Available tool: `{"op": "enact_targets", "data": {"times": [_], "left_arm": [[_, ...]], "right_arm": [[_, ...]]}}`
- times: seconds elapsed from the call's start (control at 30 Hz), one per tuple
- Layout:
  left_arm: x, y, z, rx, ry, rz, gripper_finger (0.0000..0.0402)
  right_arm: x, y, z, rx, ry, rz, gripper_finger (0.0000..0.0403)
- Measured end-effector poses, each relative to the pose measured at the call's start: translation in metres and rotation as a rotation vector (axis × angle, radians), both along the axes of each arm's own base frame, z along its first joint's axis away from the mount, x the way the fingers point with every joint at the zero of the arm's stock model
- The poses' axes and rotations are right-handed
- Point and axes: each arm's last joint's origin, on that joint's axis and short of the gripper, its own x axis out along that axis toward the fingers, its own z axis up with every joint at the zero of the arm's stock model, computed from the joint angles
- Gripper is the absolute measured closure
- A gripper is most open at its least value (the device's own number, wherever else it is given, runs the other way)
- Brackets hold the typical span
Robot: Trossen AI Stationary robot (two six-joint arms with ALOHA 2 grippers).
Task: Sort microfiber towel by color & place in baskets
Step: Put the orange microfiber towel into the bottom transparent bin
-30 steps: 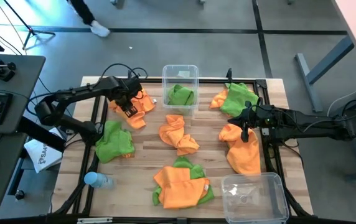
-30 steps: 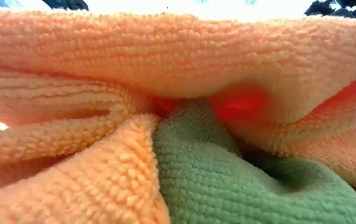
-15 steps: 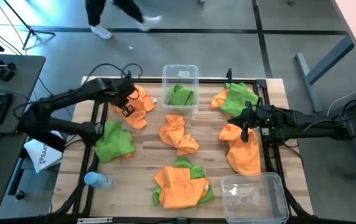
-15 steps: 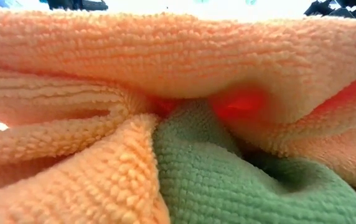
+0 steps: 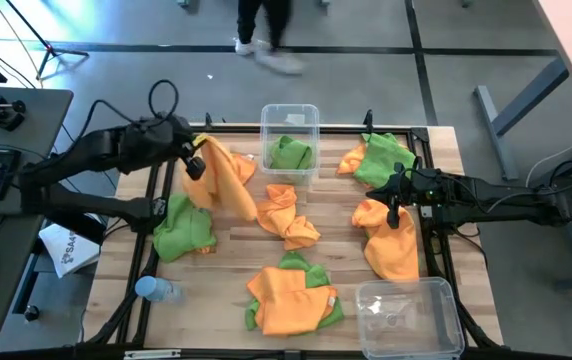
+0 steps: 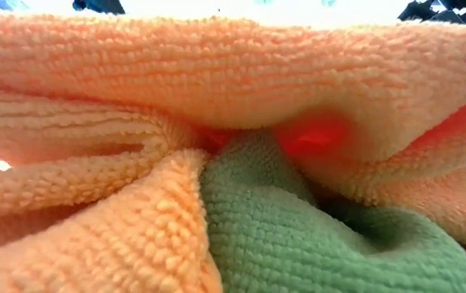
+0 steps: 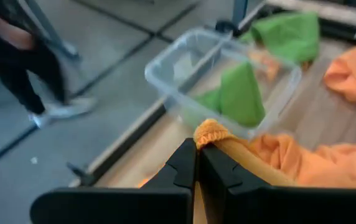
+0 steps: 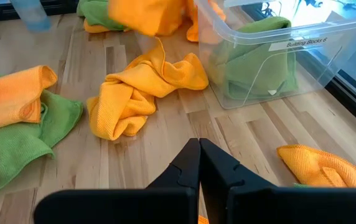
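High view: you are looking down on two clear baskets. One basket (image 5: 289, 140) is sitting at the far edge of the table with one green towel (image 5: 291, 154) inside it; the other basket (image 5: 408, 316) is sitting at the near right corner with no towel in it.

Your left gripper (image 5: 194, 166) is clamped together on an orange towel (image 5: 222, 180), which is hanging from its fingers above the far left part of the table, just left of the far basket. In the left wrist view the fingers (image 7: 184, 167) are pressing on the towel's hem, with the far basket beyond.

Your right gripper (image 5: 394, 214) is hovering over the right side with its fingers pressed together; in the right wrist view nothing is showing between them. An orange towel (image 5: 388, 240) is lying spread directly beneath it.

Outside the baskets you are seeing about five orange bunches: the held one, one crumpled at centre (image 5: 284, 214), the one under the right gripper, a small one at far right (image 5: 352, 159), and a large one at near centre (image 5: 288, 298). Green is showing in three places: a bunch at left (image 5: 182, 226), one at far right (image 5: 384, 160), and green cloth under the near-centre orange pile (image 5: 334, 312).

The low view is being filled by orange and green cloth against the lens.
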Motion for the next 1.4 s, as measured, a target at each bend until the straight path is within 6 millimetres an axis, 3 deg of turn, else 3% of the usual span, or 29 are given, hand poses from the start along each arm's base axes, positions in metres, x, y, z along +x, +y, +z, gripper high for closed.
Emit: {"op": "enact_targets", "data": {"times": [0.33, 0.77, 1.07, 1.23, 1.4], "left_arm": [[0.002, -0.006, 0.017, 0.247, -0.042, 0.153, 0.0401], [0.023, -0.020, 0.033, 0.276, -0.203, -0.075, 0.0401], [0.054, -0.027, 0.041, 0.281, -0.344, -0.300, 0.0401], [0.074, -0.036, 0.045, 0.288, -0.447, -0.409, 0.0401], [0.099, -0.045, 0.036, 0.265, -0.459, -0.494, 0.0401]], "right_arm": [[0.000, 0.000, 0.000, 0.008, -0.002, -0.005, 0.0402], [0.006, -0.001, 0.010, 0.042, -0.130, -0.026, 0.0402], [0.043, -0.003, 0.025, -0.066, -0.311, 0.054, 0.0402], [0.071, -0.005, 0.050, -0.071, -0.361, 0.072, 0.0402], [0.104, -0.002, 0.074, -0.158, -0.317, 0.135, 0.0393]]}}
